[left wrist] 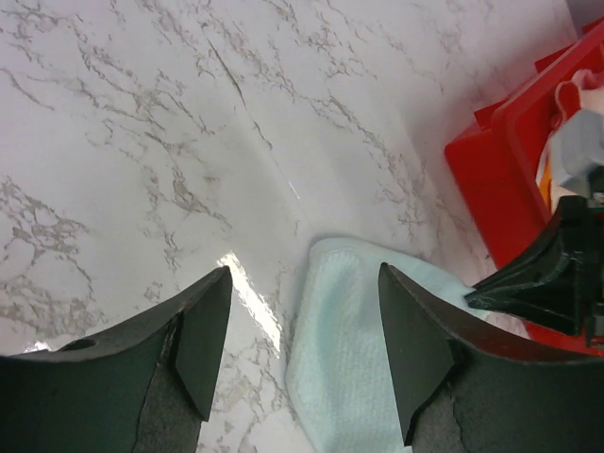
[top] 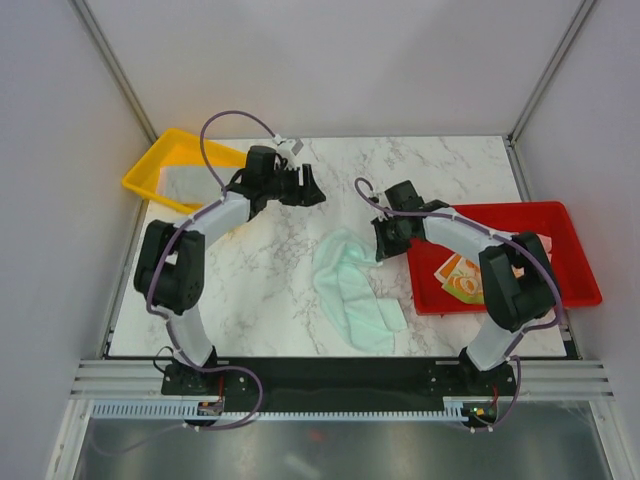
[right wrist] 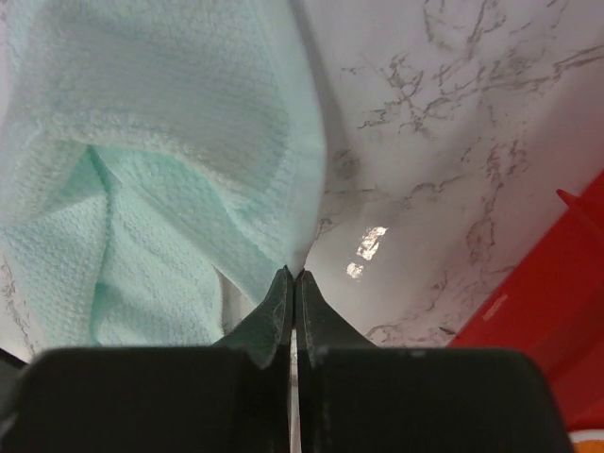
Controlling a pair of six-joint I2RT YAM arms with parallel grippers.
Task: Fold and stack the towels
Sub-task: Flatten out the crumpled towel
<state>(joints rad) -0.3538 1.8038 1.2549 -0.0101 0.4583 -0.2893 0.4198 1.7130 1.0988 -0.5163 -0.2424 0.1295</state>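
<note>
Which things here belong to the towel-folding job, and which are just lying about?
Job: mint towel, pinched in the right gripper; printed towel in the red tray; left gripper, open; red tray, yellow tray.
Lying about: nothing.

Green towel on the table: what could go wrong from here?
The right gripper pinches only a thin edge of the towel, so it may slip out when pulled. The towel lies bunched, so a fold now could come out crooked. The left gripper is open and off the towel, so nothing pins it; it may drag toward the red tray.
</note>
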